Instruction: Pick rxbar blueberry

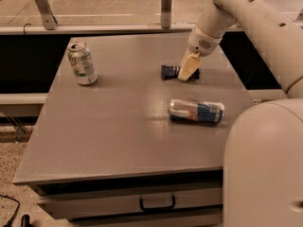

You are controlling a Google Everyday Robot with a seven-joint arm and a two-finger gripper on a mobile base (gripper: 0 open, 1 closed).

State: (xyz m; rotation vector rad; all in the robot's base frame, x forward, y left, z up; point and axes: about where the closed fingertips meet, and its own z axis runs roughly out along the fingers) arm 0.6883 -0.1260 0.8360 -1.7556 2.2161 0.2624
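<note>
the gripper [187, 69] hangs over the far right part of the table [118, 141], its tip down on the snack bar [168, 72]. the arm reaches in from above and to the right. the bar lies flat directly under the gripper, and its dark blue wrapper shows on either side of the tip, more of it to the left. this placing reads as the grasp step: the tool sits across the bar's short width, where a pinch and a lift would be easiest. whether the gripper is wide, narrow or clamped on the bar i cannot tell. a silver and blue can [196, 111] lies on its side, nearer the camera than the gripper and apart from it. a green and white can [82, 63] stands upright well off to the gripper's left. neither looks to be in the way of a straight lift.
</note>
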